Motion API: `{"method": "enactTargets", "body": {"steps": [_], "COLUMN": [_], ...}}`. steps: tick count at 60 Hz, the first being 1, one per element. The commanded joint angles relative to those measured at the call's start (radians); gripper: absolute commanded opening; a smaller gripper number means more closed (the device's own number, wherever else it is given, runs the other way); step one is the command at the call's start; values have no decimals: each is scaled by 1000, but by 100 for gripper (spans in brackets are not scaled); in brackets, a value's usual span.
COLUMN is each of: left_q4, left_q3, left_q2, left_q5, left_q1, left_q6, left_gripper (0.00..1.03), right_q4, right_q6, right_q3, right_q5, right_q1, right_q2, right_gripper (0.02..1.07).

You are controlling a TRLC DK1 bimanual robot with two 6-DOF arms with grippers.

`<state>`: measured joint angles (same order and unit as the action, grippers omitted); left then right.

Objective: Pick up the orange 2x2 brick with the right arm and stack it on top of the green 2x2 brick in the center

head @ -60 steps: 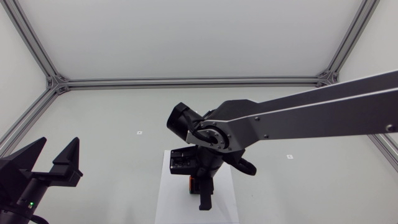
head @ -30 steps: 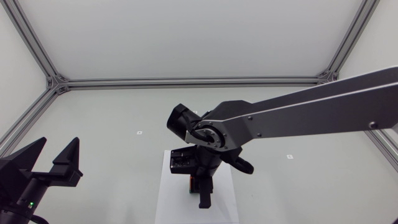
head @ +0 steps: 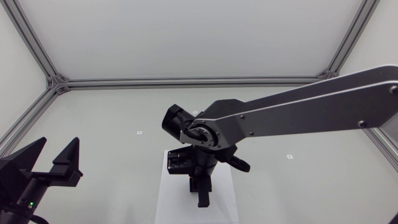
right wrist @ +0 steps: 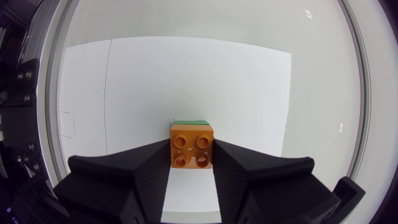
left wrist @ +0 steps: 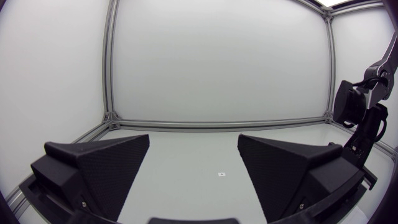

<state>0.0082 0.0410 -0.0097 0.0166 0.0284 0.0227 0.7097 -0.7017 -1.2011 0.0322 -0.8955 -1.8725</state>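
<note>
— Two bricks are in play; where is the orange one?
— The orange 2x2 studded plastic brick (right wrist: 192, 147) sits between the broad matte black fingers of the right gripper (right wrist: 191, 154), with its four studs facing up in the right wrist view. One finger presses against each side, so that pincer is clamped on it.
— And the green one?
— Only a thin strip of the green 2x2 brick (right wrist: 189, 122) shows, just past the orange brick's far edge and lower down. I cannot tell whether the two touch.
— What lies under them?
— A flat white paper sheet (right wrist: 249, 81), spread on the pale grey table (head: 112, 112). In the head view the silver-grey right arm (head: 298, 112) comes in from its own side and reaches the middle. The right gripper (head: 203, 190) points down over the white paper sheet (head: 168, 199) there.
— Any writing or labels?
— Only small square markers (head: 139, 132) on the table, too small to read.
— The other pincer?
— The left gripper (left wrist: 194, 149) is near the table's left edge, well apart from the bricks, with its wedge fingers spread wide. The head view shows the left gripper (head: 56, 149) the same way
</note>
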Motion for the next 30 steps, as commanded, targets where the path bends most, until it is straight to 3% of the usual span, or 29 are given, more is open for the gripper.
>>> {"method": "enactTargets", "body": {"steps": [1, 30], "left_q4": [-11, -11], "left_q3": [-41, -41], "left_q2": [-6, -6], "left_q5": [-3, -3], "left_q1": [-1, -1], "left_q6": [-6, -6], "left_gripper": [99, 99], "right_q4": [45, 80], "right_q6": [-22, -41], "right_q3": [15, 8], "right_q5": [-14, 51], "right_q1": [-10, 13], "right_q2": [-60, -131], "right_gripper": [30, 30]}}
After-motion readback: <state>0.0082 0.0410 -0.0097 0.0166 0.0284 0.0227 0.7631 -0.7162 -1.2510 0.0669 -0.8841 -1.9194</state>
